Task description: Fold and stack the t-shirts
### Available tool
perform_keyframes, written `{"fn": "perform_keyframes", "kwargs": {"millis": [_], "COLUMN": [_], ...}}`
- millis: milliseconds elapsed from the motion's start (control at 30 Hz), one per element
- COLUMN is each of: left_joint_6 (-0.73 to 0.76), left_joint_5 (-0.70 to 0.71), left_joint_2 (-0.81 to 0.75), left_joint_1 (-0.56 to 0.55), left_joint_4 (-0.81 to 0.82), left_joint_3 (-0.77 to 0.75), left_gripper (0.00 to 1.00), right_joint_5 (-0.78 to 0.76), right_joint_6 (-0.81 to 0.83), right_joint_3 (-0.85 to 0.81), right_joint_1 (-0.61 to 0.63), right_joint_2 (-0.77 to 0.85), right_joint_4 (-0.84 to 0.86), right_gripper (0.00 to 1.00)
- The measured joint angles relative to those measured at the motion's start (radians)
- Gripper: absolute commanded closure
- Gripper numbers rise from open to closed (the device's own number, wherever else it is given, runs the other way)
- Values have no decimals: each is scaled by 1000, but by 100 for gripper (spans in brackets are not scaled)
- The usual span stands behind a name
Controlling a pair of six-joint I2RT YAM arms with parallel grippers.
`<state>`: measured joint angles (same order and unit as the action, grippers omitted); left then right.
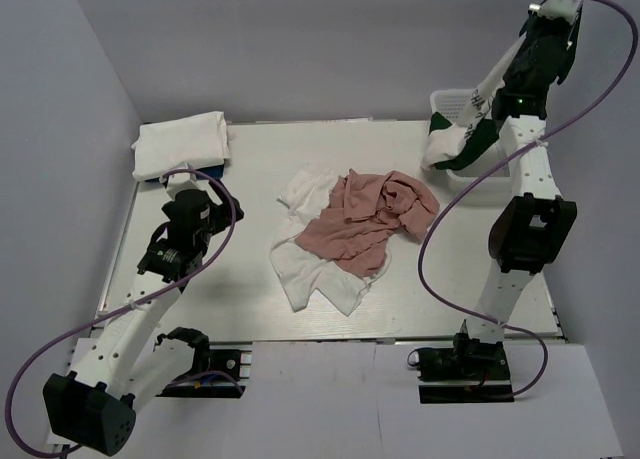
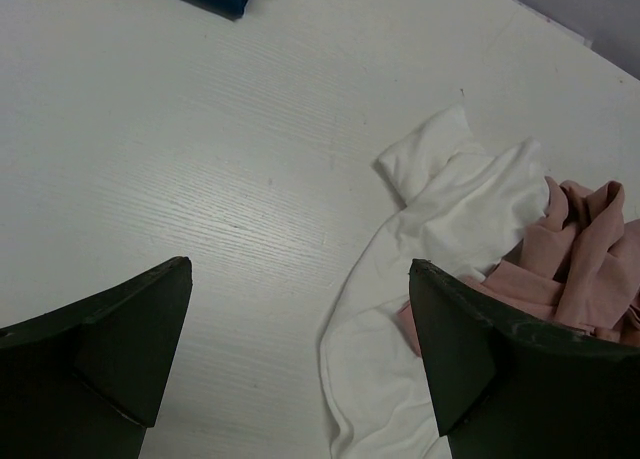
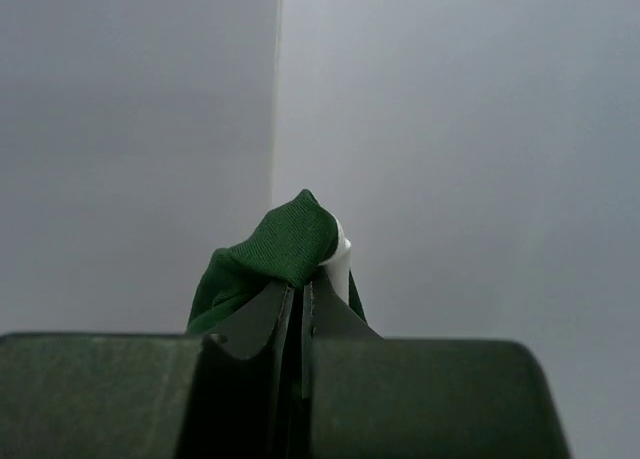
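One dark green shirt point(image 3: 285, 239), bunched, hangs pinched in the right fingers point(image 3: 250, 334); the left fingers point(image 2: 120, 339) gape wide, holding nothing.

You are looking into a robotics lab cell, not a home laundry room. A white bench point(image 1: 260, 179) is sitting boxed in by bare, pale grey walls point(image 1: 300, 49), with nothing hanging on them. Two white-and-black arms are standing bolted at its near edge, the left arm point(image 1: 140, 314) and the right arm point(image 1: 527, 234), each trailing a purple cable point(image 1: 420, 259). Laundry is the only homely thing showing: t-shirts point(image 1: 360, 224) are lying heaped mid-bench, a folded pile point(image 1: 180, 144) is resting in the far left corner, a white mesh basket point(image 1: 452, 101) is sitting by the right wall, and the right claw point(image 3: 302, 304) is pinching a dark green t-shirt point(image 3: 270, 244).
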<state>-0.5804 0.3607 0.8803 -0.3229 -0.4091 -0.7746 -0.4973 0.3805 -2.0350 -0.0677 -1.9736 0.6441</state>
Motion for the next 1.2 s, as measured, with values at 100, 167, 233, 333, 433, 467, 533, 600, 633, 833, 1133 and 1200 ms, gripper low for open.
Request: {"fn": "perform_keyframes", "kwargs": {"millis": [100, 167, 233, 333, 433, 467, 533, 600, 633, 833, 1133, 1200], "left_joint_6": [-6, -10, -12, -13, -14, -15, -19, -23, -25, -31, -31, -31], "left_joint_5": [3, 7, 10, 14, 16, 16, 16, 16, 15, 14, 17, 17], "left_joint_2": [2, 2, 2, 3, 5, 6, 10, 13, 13, 17, 20, 20], "left_joint_1": [0, 0, 0, 0, 0, 0, 0, 0, 0, 0, 0, 0], "left_joint_4": [-5, -13, -20, -29, -39, -40, -43, -46, -47, -55, -55, -58], "left_joint_3": [0, 0, 0, 0, 0, 0, 0, 0, 0, 0, 0, 0], "left_gripper": [1, 1, 1, 1, 1, 1, 1, 1, 1, 1, 1, 1], "right_joint_5": [15, 22, 34, 76, 179, 219, 325, 422, 465, 657, 582, 572], "right_joint_6": [-7, -29, -87, -184, -240, -254, -277, -294, -296, -201, -54, -54], "right_joint_3": [106, 172, 205, 208, 208, 209, 210, 224, 233, 254, 337, 337], "right_joint_1": [-32, -35, -32, -30, -26, -24, -24, -23, -22, -5, 63, 66], "right_joint_2": [-2, -10, -35, -98, -130, -130, -118, -92, -74, -3, -7, -12], "right_joint_4": [0, -29, -128, -286, -478, -539, -616, -675, -700, -870, -1044, -1049], "right_gripper": [100, 97, 70, 10, 10, 10, 10, 10, 10, 10, 58, 70]}}
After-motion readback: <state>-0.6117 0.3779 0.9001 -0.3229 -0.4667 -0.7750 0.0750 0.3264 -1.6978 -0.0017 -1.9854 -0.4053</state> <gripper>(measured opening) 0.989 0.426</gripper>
